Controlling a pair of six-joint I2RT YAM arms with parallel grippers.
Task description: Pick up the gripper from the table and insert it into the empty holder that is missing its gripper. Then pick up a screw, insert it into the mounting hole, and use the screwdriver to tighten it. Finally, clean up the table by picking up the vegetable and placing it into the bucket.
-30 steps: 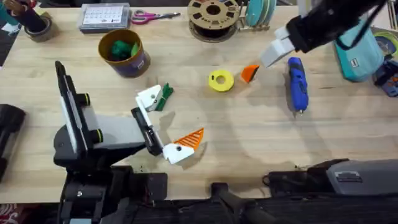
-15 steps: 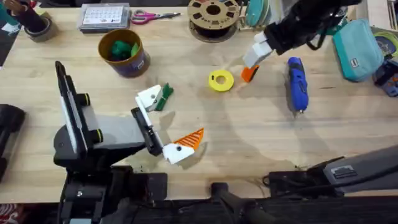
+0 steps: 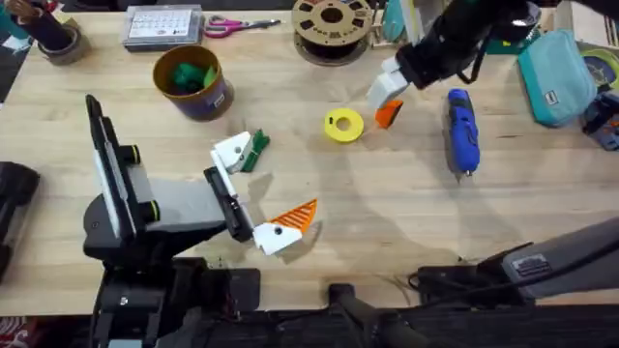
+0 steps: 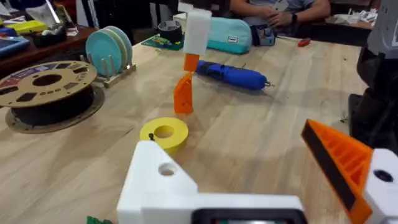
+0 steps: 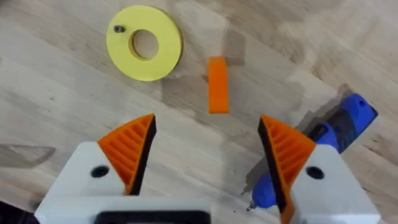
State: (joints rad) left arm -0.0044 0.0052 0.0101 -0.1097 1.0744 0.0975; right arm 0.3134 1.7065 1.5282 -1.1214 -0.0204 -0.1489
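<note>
The orange gripper (image 3: pixel 388 114) stands on the table between the yellow disc (image 3: pixel 342 126) and the blue screwdriver (image 3: pixel 461 130). My right gripper (image 3: pixel 389 89) hovers just above it, open, and in the right wrist view the orange gripper (image 5: pixel 217 84) lies ahead of the gap between its pads (image 5: pixel 130 149). A small screw (image 5: pixel 117 28) sits on the yellow disc (image 5: pixel 144 42). My left gripper (image 3: pixel 263 188) rests open, with one white holder (image 3: pixel 232 153) bare and the other finger bearing an orange pad (image 3: pixel 295 215). The dark green vegetable (image 3: pixel 257 148) lies against the holder. The bucket (image 3: pixel 219 98) stands at the back left.
The bucket holds bright green lumps (image 3: pixel 191 75). A brown spool (image 3: pixel 332 26), scissors (image 3: pixel 232 25) and a grey box (image 3: pixel 162 25) line the far edge. A teal pouch (image 3: pixel 556 77) sits at the right. Bare table lies in front of the screwdriver.
My right arm has swung left, bringing its gripper from beside the screwdriver to right over the orange gripper. The left arm and the objects have not moved.
</note>
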